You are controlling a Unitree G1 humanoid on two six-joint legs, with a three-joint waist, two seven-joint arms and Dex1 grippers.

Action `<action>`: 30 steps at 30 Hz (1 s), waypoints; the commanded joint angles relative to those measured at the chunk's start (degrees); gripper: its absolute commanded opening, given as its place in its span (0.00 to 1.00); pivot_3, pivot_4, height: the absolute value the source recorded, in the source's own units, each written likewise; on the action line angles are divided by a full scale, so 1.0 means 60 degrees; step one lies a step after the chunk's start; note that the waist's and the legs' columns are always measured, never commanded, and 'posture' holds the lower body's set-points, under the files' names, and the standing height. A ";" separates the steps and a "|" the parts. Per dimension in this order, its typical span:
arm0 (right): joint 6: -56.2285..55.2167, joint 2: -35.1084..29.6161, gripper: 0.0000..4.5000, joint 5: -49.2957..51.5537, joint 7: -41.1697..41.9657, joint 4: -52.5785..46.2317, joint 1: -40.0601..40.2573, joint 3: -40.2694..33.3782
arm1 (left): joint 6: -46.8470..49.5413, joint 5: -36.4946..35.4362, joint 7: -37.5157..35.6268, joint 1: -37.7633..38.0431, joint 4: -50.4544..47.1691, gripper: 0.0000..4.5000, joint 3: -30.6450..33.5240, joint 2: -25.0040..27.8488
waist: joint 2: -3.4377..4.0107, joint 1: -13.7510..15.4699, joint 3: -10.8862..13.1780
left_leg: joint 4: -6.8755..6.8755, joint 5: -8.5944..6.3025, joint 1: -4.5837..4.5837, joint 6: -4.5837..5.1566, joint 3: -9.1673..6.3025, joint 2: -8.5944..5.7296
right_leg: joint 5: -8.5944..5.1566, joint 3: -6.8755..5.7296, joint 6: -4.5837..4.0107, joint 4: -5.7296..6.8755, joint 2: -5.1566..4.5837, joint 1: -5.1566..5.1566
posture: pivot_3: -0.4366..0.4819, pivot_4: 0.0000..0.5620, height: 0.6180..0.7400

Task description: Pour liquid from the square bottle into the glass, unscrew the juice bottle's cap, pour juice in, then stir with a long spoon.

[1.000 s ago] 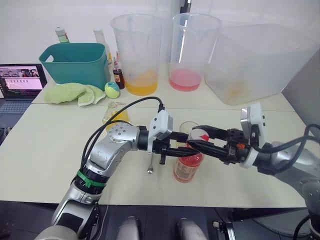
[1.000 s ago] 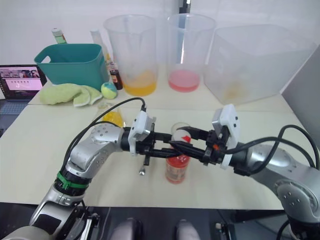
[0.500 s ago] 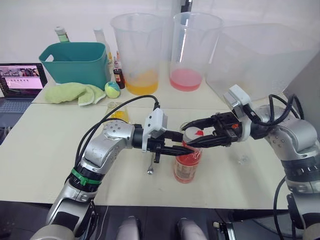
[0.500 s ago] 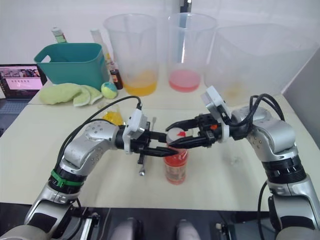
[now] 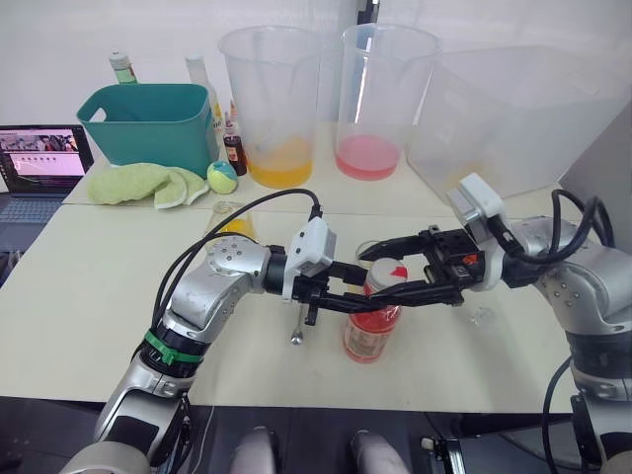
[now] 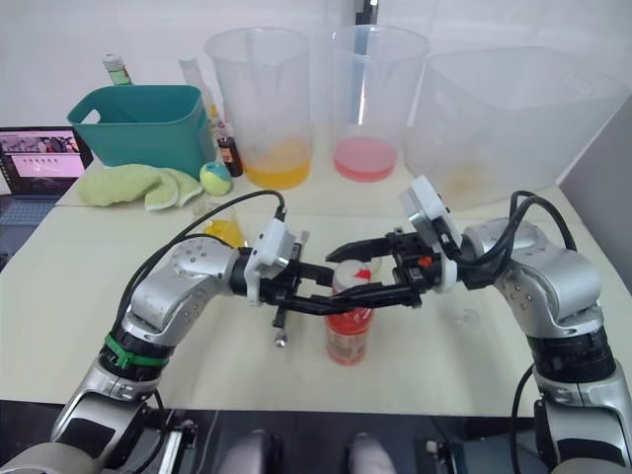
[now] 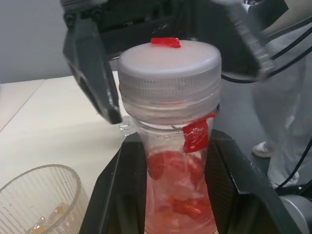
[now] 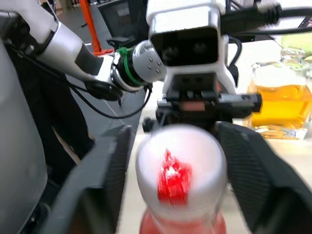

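I am on the cap step; my left gripper [image 5: 348, 294] is clamped on the juice bottle [image 5: 371, 331] standing on the table [image 5: 89, 296]; my right gripper [image 5: 380, 271] is spread around the cap [image 7: 169, 62], so next I squeeze and twist.

No readable words, brand names or numbers anywhere. Only a plain red mark on the white cap [image 7: 169, 61], between the open fingers of the right gripper [image 5: 373, 272]; no letters on it. Red scrap of label on the neck of the juice bottle [image 7: 178, 195], just above the closed left gripper [image 7: 176, 161]; nothing legible. Laptop screen [image 5: 41, 156] far off past the left gripper: picture tiles, text too small to read.
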 commanded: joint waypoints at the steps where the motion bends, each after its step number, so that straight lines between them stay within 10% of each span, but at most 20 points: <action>1: 0.0285 0.0023 1.00 0.0517 -0.0779 -0.0638 0.0215 -0.0738 | -0.0037 0.0087 0.0000 -0.0124 -0.0085 0.27 -0.0052 -0.0047 | 0.0000 0.0001 0.0000 | 0.0000 0.0000 0.0000 0.0000 -0.0001 0.0000 | 0.0000 0.0000 0.0000 0.0000 0.0000 0.0001 | 0.48 0.27 0.92; 14: 0.0924 0.0147 1.00 0.2739 -0.6740 -0.5314 0.3503 -0.3504 | -0.0459 0.0196 -0.0068 0.0327 -0.0047 0.27 -0.0144 -0.0120 | 0.0001 0.0048 -0.0001 | 0.0000 0.0000 -0.0026 -0.0001 -0.0043 -0.0013 | -0.0001 -0.0012 0.0002 -0.0009 -0.0001 0.0001 | 0.48 0.27 0.92; 30: 0.0087 -0.0529 1.00 0.3915 -1.1656 -0.7156 0.5015 -0.2718 | -0.0828 0.0313 -0.0236 0.0110 0.0568 0.27 -0.0302 -0.0400 | 0.0001 -0.0035 -0.0004 | 0.0022 0.0008 -0.0050 -0.0005 -0.0083 -0.0032 | -0.0004 -0.0015 0.0007 -0.0023 -0.0004 0.0014 | 0.48 0.27 0.92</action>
